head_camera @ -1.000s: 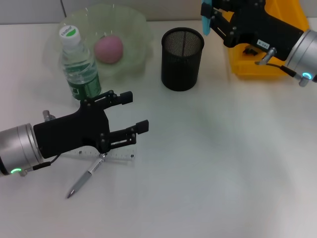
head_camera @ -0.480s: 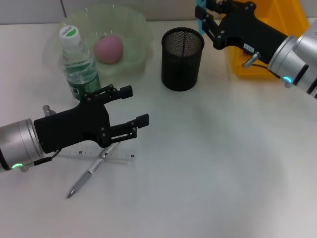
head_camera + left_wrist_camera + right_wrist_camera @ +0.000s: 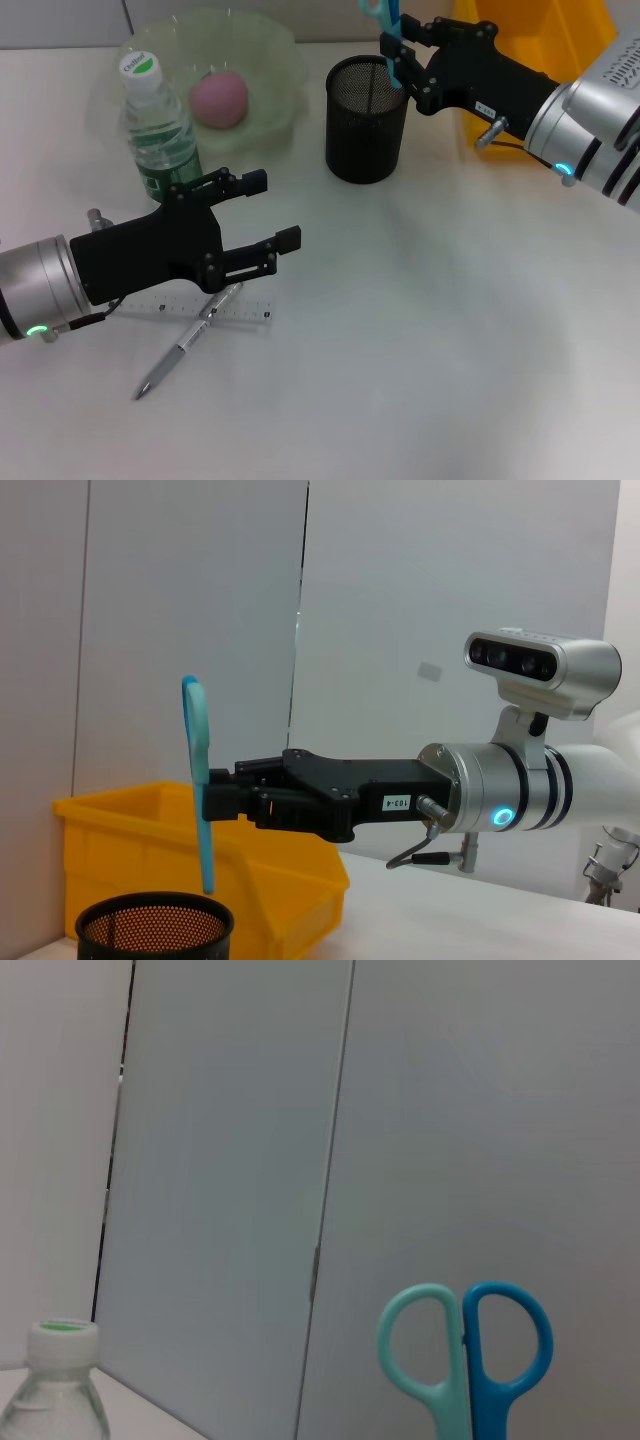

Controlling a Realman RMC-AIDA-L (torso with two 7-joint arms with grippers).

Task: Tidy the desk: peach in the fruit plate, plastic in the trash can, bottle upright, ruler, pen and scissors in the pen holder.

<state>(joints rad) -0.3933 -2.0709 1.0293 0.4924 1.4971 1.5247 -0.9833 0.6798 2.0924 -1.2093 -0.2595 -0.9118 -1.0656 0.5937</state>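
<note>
My right gripper [image 3: 397,48] is shut on the light blue scissors [image 3: 386,28], held upright with the handles up. Their tip hangs just over the rim of the black mesh pen holder [image 3: 368,120]; the left wrist view shows the scissors [image 3: 201,780] above the pen holder [image 3: 155,930]. My left gripper [image 3: 272,210] is open and empty, hovering above the clear ruler [image 3: 245,314] and the silver pen [image 3: 180,350] lying across it. The peach [image 3: 219,97] sits in the green fruit plate [image 3: 270,60]. The bottle [image 3: 158,130] stands upright. The plastic is out of view.
The yellow trash can [image 3: 590,25] stands at the back right, behind my right arm, and the trash can [image 3: 290,880] also shows behind the holder in the left wrist view. White desk [image 3: 430,350] stretches across the front and right.
My right gripper has carried the scissors leftward from beside the pen holder to above it. The left arm has barely shifted.
</note>
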